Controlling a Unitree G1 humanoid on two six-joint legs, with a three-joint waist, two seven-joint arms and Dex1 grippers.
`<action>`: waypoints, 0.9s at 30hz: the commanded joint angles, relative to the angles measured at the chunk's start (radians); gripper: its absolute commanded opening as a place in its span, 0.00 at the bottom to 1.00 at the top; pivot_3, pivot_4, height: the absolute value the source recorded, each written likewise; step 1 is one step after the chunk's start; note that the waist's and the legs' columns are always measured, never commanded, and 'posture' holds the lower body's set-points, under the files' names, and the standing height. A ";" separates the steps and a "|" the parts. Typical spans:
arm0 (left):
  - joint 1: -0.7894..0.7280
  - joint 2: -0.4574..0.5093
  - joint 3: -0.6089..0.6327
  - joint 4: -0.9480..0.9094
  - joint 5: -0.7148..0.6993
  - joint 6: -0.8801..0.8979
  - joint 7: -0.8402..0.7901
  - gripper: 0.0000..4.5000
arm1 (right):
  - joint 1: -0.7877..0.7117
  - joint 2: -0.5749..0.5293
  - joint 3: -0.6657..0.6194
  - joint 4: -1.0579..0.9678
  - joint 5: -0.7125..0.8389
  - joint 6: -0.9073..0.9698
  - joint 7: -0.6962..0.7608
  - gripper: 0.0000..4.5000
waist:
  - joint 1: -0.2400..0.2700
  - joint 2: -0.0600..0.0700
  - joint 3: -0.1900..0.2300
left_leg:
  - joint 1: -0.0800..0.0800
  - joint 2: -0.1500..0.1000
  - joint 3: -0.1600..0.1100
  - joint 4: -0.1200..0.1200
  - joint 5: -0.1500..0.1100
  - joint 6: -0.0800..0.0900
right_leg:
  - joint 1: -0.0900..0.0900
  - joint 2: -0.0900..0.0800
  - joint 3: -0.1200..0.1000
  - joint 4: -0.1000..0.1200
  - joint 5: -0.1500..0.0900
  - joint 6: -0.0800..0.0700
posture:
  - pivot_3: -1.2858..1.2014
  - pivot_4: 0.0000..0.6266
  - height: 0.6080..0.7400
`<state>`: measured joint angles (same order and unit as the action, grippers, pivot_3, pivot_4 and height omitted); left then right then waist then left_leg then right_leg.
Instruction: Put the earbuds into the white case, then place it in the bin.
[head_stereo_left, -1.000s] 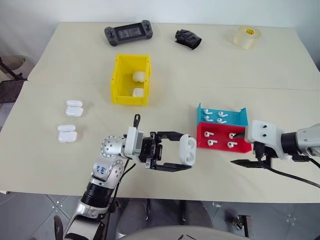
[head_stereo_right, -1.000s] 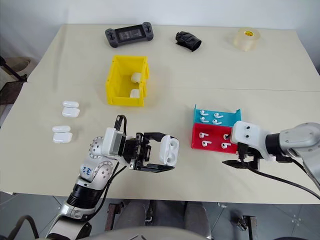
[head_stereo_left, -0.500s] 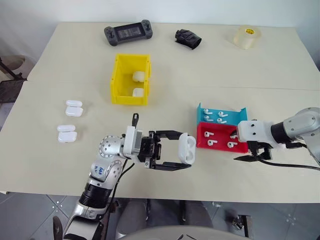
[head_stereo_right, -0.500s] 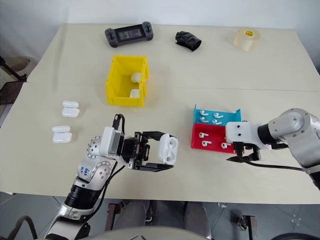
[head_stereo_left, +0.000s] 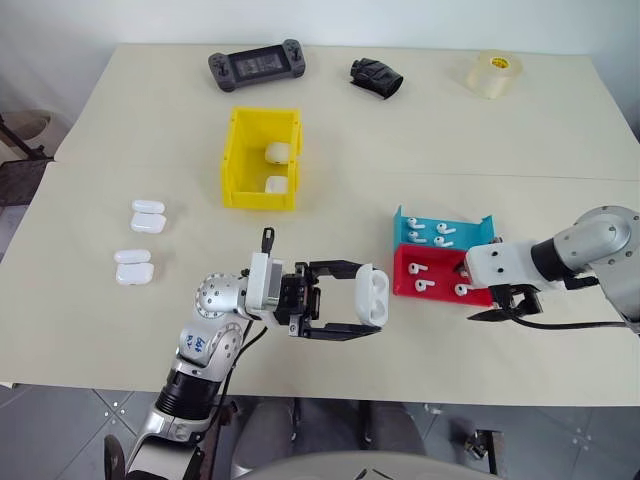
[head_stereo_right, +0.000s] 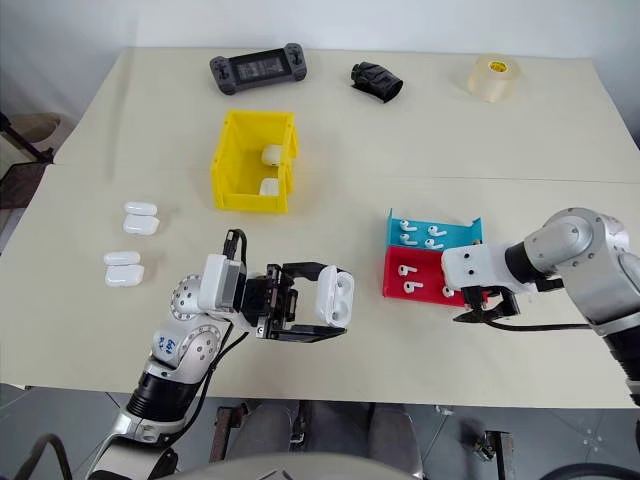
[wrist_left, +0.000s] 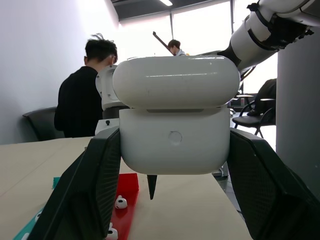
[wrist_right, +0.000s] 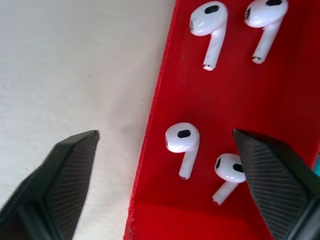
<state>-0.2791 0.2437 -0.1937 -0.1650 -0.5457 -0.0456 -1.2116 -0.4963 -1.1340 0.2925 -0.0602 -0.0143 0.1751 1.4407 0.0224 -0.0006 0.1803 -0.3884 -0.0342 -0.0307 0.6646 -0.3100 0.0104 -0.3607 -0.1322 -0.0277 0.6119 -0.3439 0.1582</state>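
Observation:
My left gripper (head_stereo_left: 366, 299) is shut on the white case (head_stereo_left: 376, 291), held above the table's front with its lid flipped up; the left wrist view shows the case (wrist_left: 175, 115) from its hinge side between the two fingers (wrist_left: 90, 190). Several earbuds (head_stereo_left: 420, 285) lie in a low red tray (head_stereo_left: 440, 272). My right gripper (head_stereo_left: 497, 305) hangs open over that tray's right end. In the right wrist view its fingertips (wrist_right: 70, 165) straddle the tray's edge, with an earbud (wrist_right: 182, 142) between them. The yellow bin (head_stereo_left: 232, 160) stands further back and holds two white cases (head_stereo_left: 277, 153).
A blue tray (head_stereo_left: 472, 236) with more earbuds sits behind the red one. Two spare cases (head_stereo_left: 148, 215) lie at the left. A game controller (head_stereo_left: 256, 66), a black object (head_stereo_left: 376, 78) and a tape roll (head_stereo_left: 494, 73) line the far edge. People (wrist_left: 82, 95) are in the background.
My right gripper has swung in from the front right towards the red tray and now points more steeply down over its right end. The left gripper has stayed put with the case.

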 joint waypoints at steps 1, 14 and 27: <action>0.006 0.001 0.003 -0.051 -0.011 -0.010 0.014 0.62 | -0.012 0.003 -0.006 -0.006 -0.013 -0.012 0.017 0.74 | 0.000 0.000 0.000 | 0.000 0.000 0.000 0.000 0.000 0.000 | 0.000 0.000 0.000 0.000 0.000 0.000 | 0.52 0.24 1.00; 0.007 0.002 0.000 -0.060 -0.012 -0.006 0.029 0.62 | -0.007 0.006 -0.005 -0.003 -0.033 -0.022 0.037 0.52 | 0.000 0.000 0.000 | 0.000 0.000 0.000 0.000 0.000 0.000 | 0.000 0.000 0.000 0.000 0.000 0.000 | 0.52 0.24 1.00; 0.004 0.008 0.002 -0.067 -0.015 0.003 0.035 0.62 | -0.005 0.022 -0.003 0.016 -0.059 -0.058 0.027 0.39 | 0.000 0.000 0.000 | 0.000 0.000 0.000 0.000 0.000 0.000 | 0.000 0.000 0.000 0.000 0.000 0.000 | 0.52 0.24 1.00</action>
<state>-0.2753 0.2500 -0.1940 -0.1845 -0.5457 -0.0416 -1.1841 -0.4961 -1.1129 0.2962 -0.0394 -0.0620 0.1322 1.4610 0.0226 -0.0005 0.1803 -0.3883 -0.0342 -0.0307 0.6646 -0.3100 0.0103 -0.3606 -0.1322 -0.0279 0.6119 -0.3439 0.1582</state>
